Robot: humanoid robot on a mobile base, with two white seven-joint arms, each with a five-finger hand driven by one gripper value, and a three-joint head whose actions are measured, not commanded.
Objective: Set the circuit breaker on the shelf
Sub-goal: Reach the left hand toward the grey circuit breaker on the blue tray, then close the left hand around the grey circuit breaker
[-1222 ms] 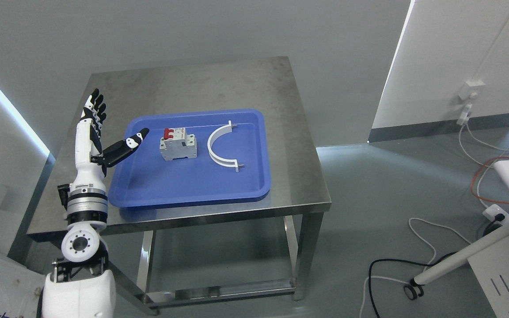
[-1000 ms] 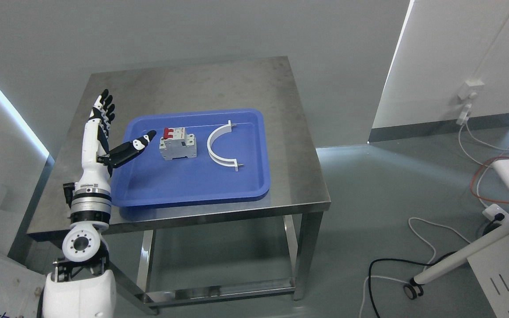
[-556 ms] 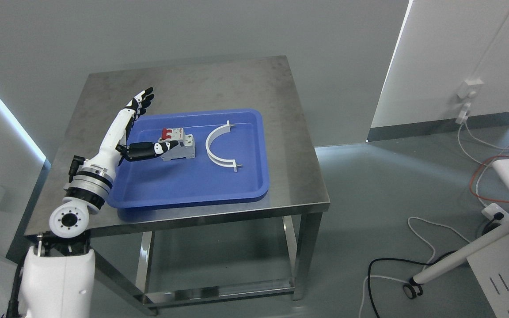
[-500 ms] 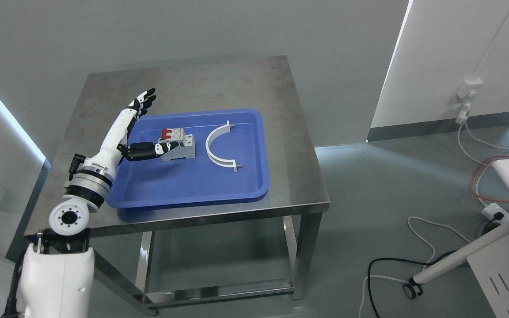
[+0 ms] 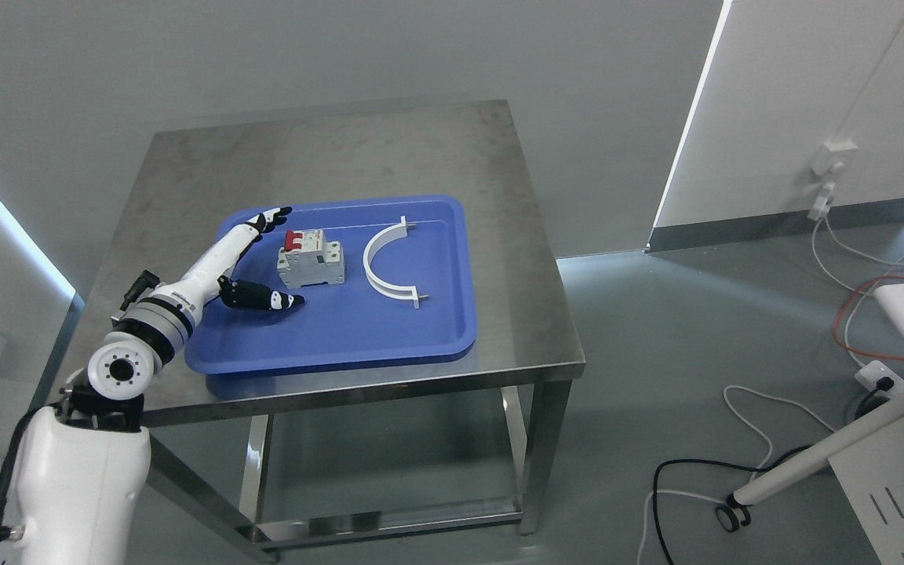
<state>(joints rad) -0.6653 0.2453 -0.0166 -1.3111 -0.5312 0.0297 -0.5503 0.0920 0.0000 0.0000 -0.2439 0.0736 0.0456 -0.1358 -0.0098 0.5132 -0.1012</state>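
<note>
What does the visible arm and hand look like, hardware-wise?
Left hand: white back, black fingers and thumb with white segments. White forearm, a silver and black ringed wrist collar, a round white joint with a ring of holes, a bulky white upper arm shell, and a black cable at the lower left.

Lab: steel table (image 5: 389, 149), bare walls, floor cables (image 5: 734, 471)

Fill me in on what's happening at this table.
The robot's left hand is over the blue tray on the steel table, fingers spread on either side of the circuit breaker, not yet gripping it. The breaker lies in the tray beside a white curved bracket. No shelf is in view, and neither is the right arm.
</note>
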